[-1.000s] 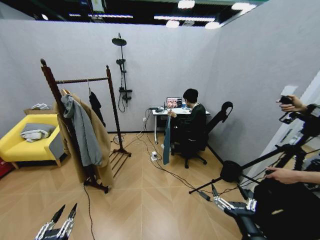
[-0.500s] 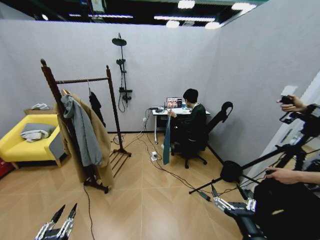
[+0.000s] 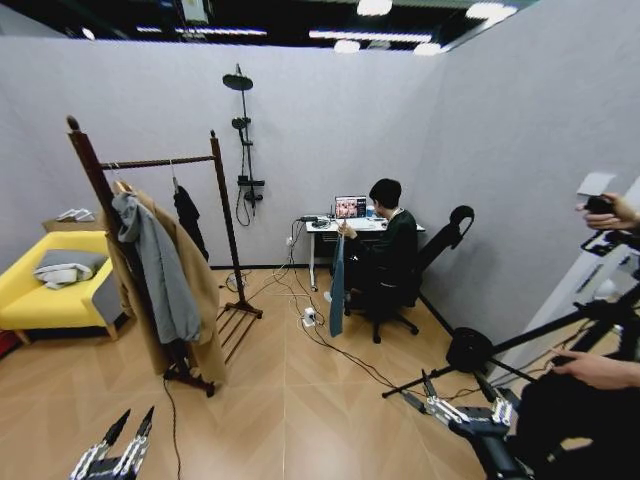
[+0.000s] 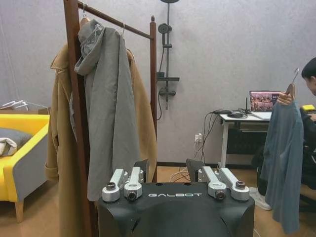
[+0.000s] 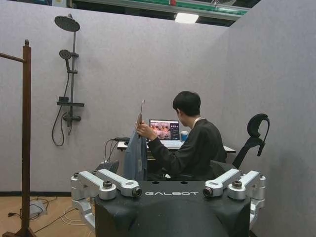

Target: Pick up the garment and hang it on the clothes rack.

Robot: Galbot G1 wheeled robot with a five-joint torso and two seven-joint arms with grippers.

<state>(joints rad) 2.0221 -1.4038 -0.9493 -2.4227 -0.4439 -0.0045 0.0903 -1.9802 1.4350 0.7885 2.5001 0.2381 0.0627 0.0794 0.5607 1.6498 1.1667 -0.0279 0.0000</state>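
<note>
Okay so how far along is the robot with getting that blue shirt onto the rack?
Nothing looks done yet. The garment on its hanger is held up by the seated person's hand near the desk, across the room. Both robot hands are empty and open, low in front: the left hand and the right hand. Taking the shirt and hanging it on the clothes rack remain.

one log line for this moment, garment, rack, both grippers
garment: on hanger, held up by seated person | clothes rack: coats hung | left gripper: open, low | right gripper: open, low
</note>
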